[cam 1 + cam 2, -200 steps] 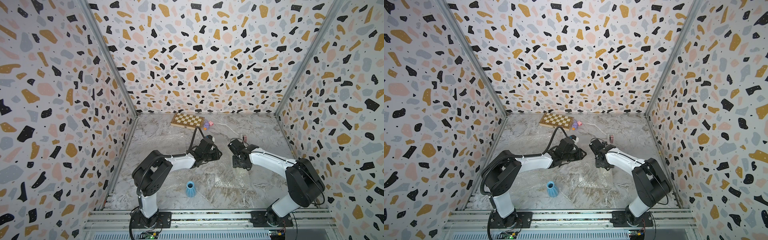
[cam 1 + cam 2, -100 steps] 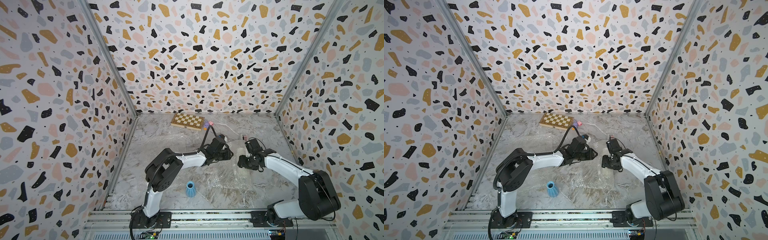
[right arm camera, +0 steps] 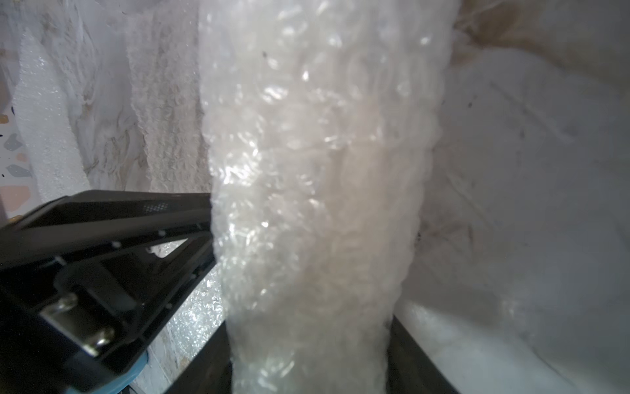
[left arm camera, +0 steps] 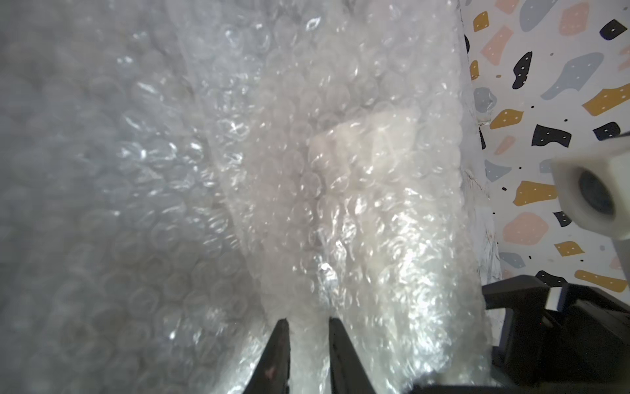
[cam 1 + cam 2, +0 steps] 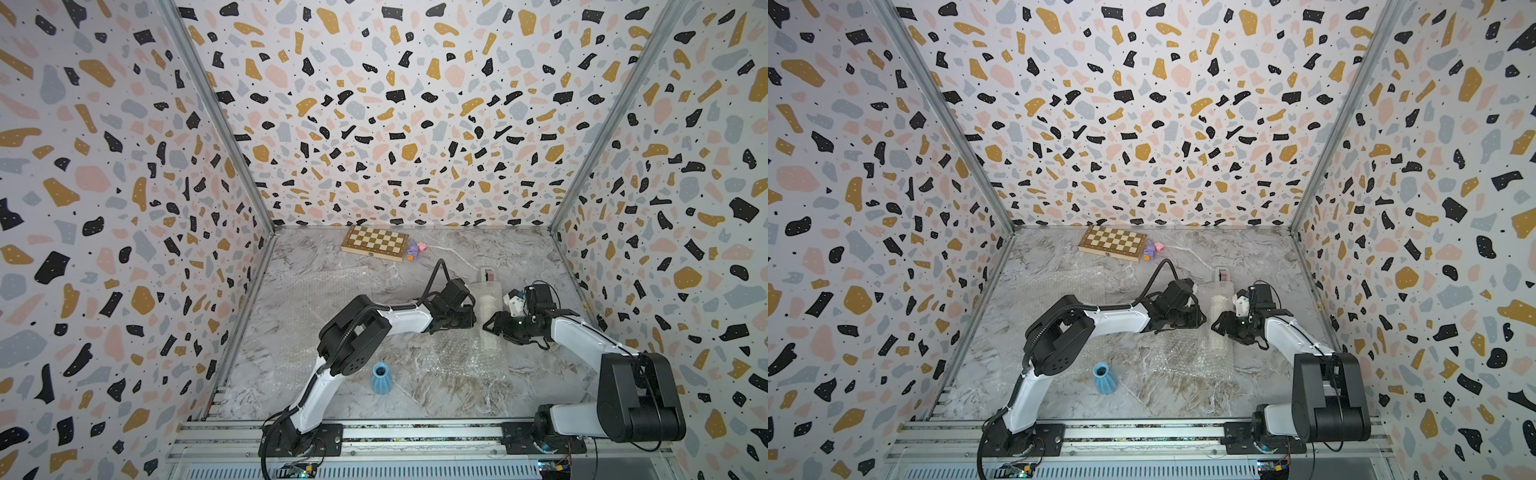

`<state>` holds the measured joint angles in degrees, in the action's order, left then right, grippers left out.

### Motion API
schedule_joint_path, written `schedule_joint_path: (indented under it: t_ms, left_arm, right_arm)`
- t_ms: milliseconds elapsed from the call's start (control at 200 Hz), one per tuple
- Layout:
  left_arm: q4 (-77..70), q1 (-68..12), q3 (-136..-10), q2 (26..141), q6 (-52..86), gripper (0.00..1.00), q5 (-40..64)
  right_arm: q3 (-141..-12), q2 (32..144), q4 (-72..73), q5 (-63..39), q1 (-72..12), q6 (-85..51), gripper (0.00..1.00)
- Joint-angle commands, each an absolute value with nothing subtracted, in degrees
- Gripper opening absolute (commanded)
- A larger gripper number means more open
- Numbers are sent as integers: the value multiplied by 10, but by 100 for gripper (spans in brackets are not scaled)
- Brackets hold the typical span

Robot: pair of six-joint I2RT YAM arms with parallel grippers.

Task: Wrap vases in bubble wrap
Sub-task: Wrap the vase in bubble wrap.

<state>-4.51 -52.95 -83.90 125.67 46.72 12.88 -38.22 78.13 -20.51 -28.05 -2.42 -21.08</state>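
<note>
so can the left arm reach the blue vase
Probably yes: the blue vase stands bare near that arm's base with nothing around it, but the left gripper is pinching bubble wrap and must let go first.

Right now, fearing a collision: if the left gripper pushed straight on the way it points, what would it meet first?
The clear bubble wrap rolled around the cream-white vase; the left gripper pinches a fold of it. The right gripper, gripping that roll, seems beyond; depth unclear.
</note>
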Motion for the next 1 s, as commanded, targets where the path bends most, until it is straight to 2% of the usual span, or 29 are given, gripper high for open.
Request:
schedule_joint_path:
  t_ms: [0,215,345,561,621,816,996]
  left_arm:
    - [-81,-529,-815,1244,467,20,107]
    - [-86,-527,-790,1207,474,22,96]
    - [-38,-532,-857,1255,464,22,131]
    - [-7,-539,-900,1293,460,23,119]
    - [-4,-541,-904,1296,459,23,114]
    - [-17,-552,-923,1310,459,23,126]
    - [-23,-557,-924,1317,467,23,129]
  right_arm:
    - [-377,775,-205,-295,-6,-204,61]
    - [-357,767,-180,-336,20,-205,61]
    - [-350,764,-176,-338,24,-209,63]
    - [-358,741,-191,-307,28,-212,67]
    - [-362,736,-197,-295,28,-211,71]
    - [-385,713,-246,-210,-6,-234,96]
    - [-375,696,-263,-195,-35,-241,98]
